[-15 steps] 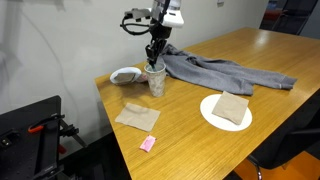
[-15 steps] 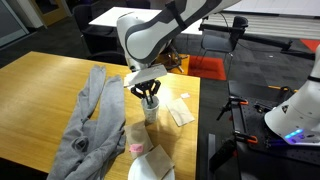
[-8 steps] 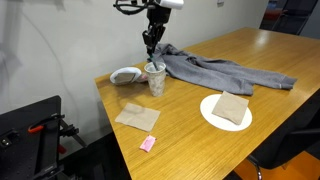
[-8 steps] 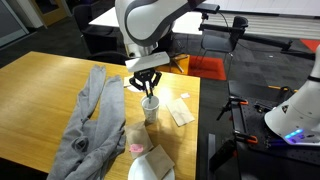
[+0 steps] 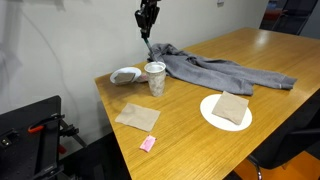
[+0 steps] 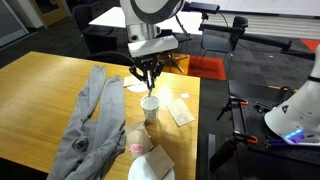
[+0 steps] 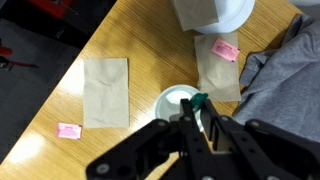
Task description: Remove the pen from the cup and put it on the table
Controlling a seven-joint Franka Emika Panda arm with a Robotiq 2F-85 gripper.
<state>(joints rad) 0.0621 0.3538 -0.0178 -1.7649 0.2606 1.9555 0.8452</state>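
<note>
Gripper [image 6: 148,80] hovers high over the cup [image 6: 150,107], jaws clenched on the pen [image 7: 199,101]. The pen hangs under the fingers and looks clear of the rim, and I'd say that height is what lets it swing sideways without snagging. The cup stands upright on the table [image 5: 200,140], just beside the bowl [image 5: 126,75], with the cloth [image 5: 215,70] behind. Bare wood near the napkin [image 5: 137,117] looks a fair landing spot. Hard to read: in both exterior views the pen is a pale sliver. The wrist view shows only its green end, and the fingers hide the rest of it.
</note>
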